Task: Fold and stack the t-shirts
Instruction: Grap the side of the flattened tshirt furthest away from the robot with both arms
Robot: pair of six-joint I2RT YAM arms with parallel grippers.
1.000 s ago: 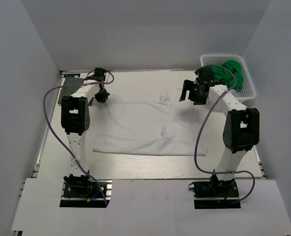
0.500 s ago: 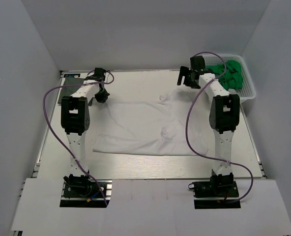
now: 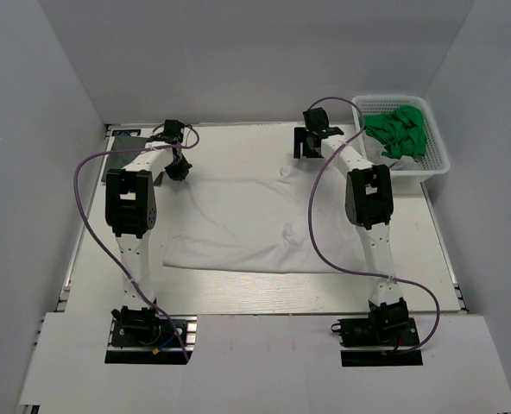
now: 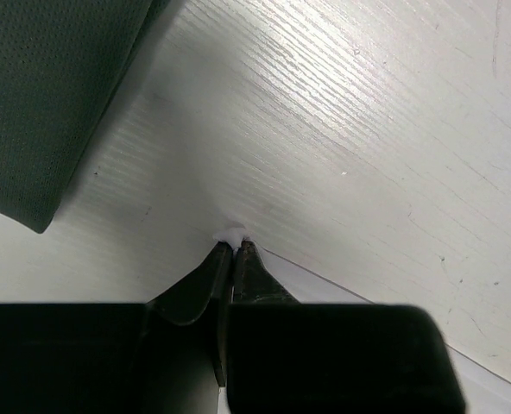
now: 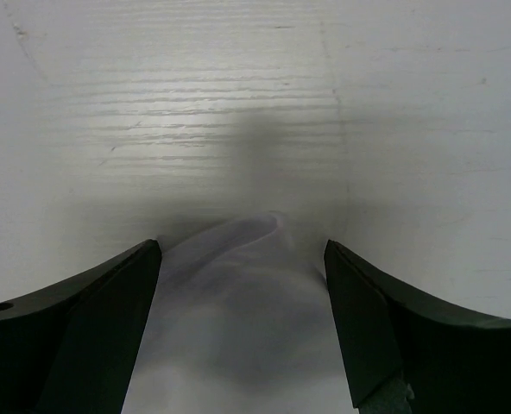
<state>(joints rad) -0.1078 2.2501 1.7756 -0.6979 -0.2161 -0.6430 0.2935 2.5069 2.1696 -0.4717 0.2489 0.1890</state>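
A pale wood-grain table (image 3: pixel 238 297) sits boxed in by plain grey-white walls: a back wall (image 3: pixel 255 60), a left wall (image 3: pixel 22 172) and a right wall (image 3: pixel 488 172). A white board (image 3: pixel 264 366) covers the near edge. Soft, even light falls from above, leaving a mild sheen on the tabletop's grain (image 4: pixel 342 112).

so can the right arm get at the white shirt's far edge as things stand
Probably yes: the right claw is open, a raised fold of the white shirt lies between its fingers, and nothing visible stands in the way.
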